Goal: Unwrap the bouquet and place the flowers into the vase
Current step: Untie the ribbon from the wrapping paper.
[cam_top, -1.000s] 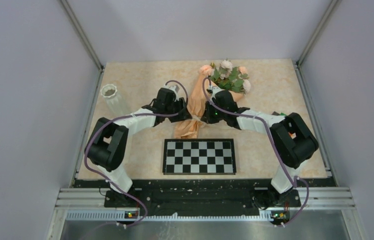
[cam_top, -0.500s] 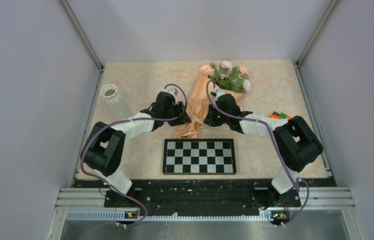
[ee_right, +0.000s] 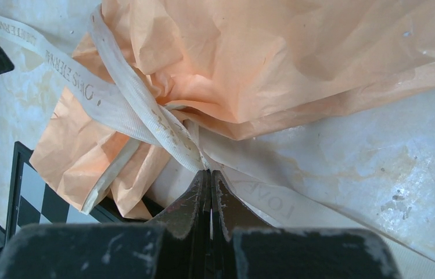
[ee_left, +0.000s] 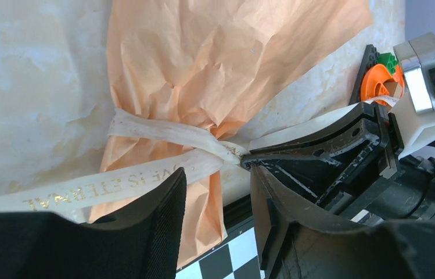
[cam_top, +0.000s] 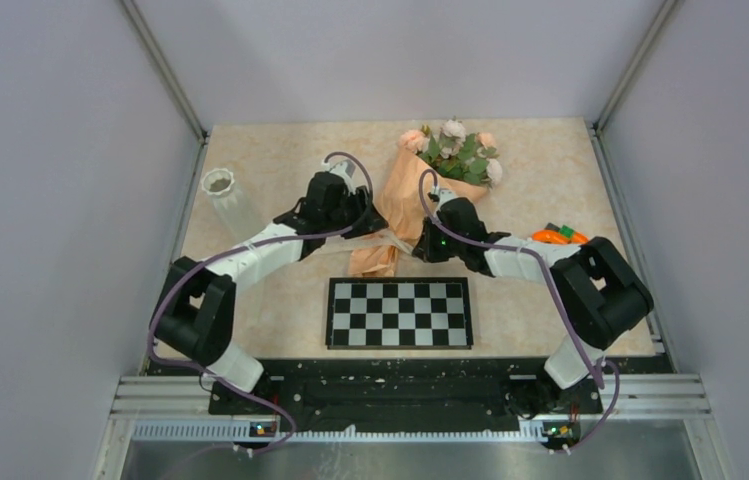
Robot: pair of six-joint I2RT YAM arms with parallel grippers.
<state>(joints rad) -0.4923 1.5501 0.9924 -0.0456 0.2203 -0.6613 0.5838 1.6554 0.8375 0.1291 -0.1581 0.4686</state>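
**Both pincers at the ribbon knot, bouquet lying wrapped on the worktop**

The bouquet (cam_top: pixel 405 195) lies flat mid-worktop, narrow end toward me, blooms at the far side. The flowers (cam_top: pixel 458 152) are peach, pink and cream heads in green leaves, and they poke out of the wide end of the cone. The wrap paper (ee_right: pixel 296 64) is peach-orange, thin, matte and heavily creased, bunched tight where it is tied. The ribbon (ee_left: pixel 168 132) is cream, flat and slightly crinkled. It goes round the neck and is knotted, and one tail with gold lettering trails off to the left.

My right pincer (ee_right: pixel 210 173) is clenched, tips pressed together right at the knot with a ribbon strand running into them. My left pincer (ee_left: pixel 218 174) is released. Its jaws stand apart just beside the knot with paper showing in the gap, and the lettered tail passes beyond the left finger, not clamped.

The vase (cam_top: pixel 232 200) is white, slim and ribbed with a scalloped rim. It stands by the left edge, well apart from the bouquet. The worktop (cam_top: pixel 280 150) is beige, marbled and smooth. A black-and-white checkerboard (cam_top: pixel 398 312) lies flat near me. A small orange-and-green object (cam_top: pixel 560 236) sits at the right, too small to tell what it is.
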